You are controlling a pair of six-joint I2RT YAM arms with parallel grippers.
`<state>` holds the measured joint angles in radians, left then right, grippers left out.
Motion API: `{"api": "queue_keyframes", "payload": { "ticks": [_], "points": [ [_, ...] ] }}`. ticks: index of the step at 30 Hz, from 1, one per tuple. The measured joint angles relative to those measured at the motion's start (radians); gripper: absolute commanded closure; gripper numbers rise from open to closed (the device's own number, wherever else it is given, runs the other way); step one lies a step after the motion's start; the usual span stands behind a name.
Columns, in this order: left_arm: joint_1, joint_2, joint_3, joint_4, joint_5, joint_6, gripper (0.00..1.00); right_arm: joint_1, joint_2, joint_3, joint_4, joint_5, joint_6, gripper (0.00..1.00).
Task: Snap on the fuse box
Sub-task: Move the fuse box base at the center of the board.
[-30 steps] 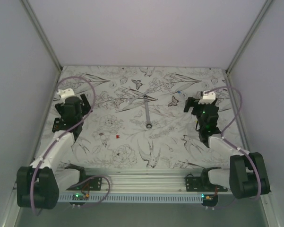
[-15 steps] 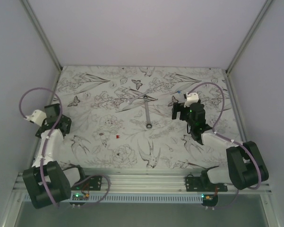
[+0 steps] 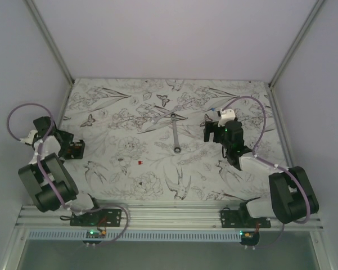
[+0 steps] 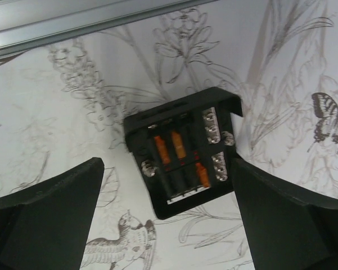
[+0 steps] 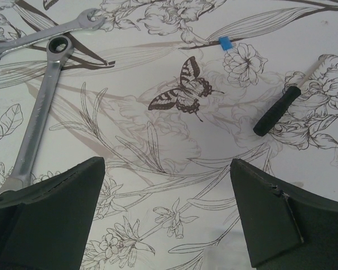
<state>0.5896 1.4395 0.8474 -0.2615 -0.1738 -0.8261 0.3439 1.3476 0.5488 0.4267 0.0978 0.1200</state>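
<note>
Gaping, left pincer (image 4: 167, 169) frames the fuse box (image 4: 185, 121), fuses (image 4: 179, 145) faint from overhead; right pincer (image 5: 167, 164) gapes.

Silver wrench (image 5: 42, 107), black stick (image 5: 276, 109), blue tape (image 5: 226, 42)

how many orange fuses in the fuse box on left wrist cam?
3 orange fuses in the fuse box: two side by side in one row, one in the next row. Darker slots may hide others.

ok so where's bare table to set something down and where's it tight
Barest: near centre, between small red piece, wrench and front rail; also the far-left corner beyond the fuse box. Tight: around the right gripper, with wrench and black stick close by.
</note>
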Motion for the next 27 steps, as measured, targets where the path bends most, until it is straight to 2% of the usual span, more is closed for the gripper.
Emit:
{"api": "queue_keyframes", "payload": {
  "ticks": [13,22,27],
  "points": [
    [-0.002,0.201,0.121,0.022,0.082,0.026,0.00,0.000,0.023,0.023,-0.018,-0.030,-0.002,0.01],
    [-0.085,0.275,0.182,-0.031,0.016,0.054,0.00,0.000,0.023,0.023,-0.018,-0.045,-0.003,0.00],
    [-0.134,0.315,0.227,-0.045,-0.008,0.084,0.04,0.000,0.023,0.023,-0.018,-0.048,-0.003,0.00]
  ]
}}
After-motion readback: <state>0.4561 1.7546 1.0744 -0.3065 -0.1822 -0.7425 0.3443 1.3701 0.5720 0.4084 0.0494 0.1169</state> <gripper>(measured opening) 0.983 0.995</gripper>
